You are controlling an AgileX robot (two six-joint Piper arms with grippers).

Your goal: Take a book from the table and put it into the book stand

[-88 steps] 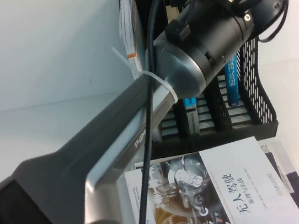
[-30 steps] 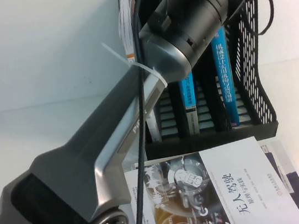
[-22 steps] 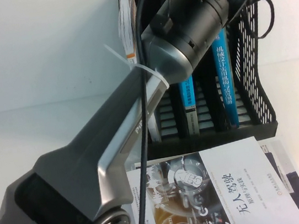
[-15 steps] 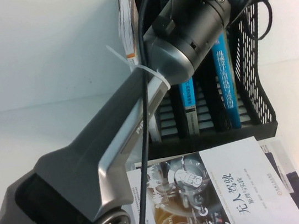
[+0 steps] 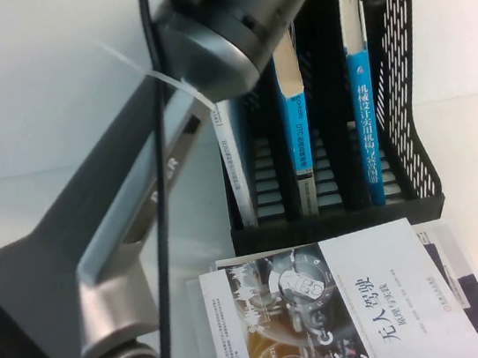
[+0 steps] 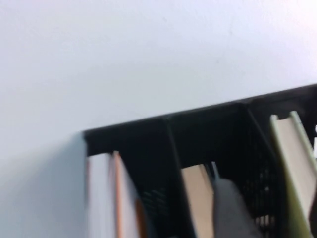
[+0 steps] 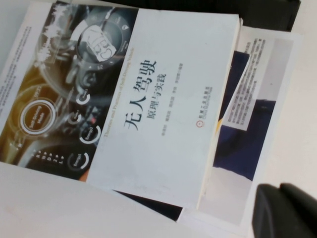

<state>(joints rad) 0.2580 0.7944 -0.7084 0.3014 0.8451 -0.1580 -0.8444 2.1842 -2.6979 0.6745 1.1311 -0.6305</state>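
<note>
The book (image 5: 366, 117), thick with a blue spine and white characters, stands upright in the right slot of the black book stand (image 5: 403, 76). The left wrist view shows its pale yellow-green edge (image 6: 292, 163) from above. My left gripper (image 6: 271, 208) hovers over that slot, open. Its grey finger (image 6: 230, 208) stands apart from the book with black mesh showing between them. In the high view the left arm (image 5: 135, 202) runs up out of the top. My right gripper (image 7: 285, 213) hangs shut and empty over the table (image 5: 477, 163), beside the flat books.
A white book (image 5: 233, 171) fills the left slot and a thinner blue-spined book (image 5: 297, 135) the middle one. A white book with a car-dashboard picture (image 5: 346, 306) lies flat in front of the stand on a dark blue book (image 7: 247, 134).
The left arm has lifted, taking the gripper out of the top of the high view. Its fingers have parted from the book, which now stands alone in the right slot.
</note>
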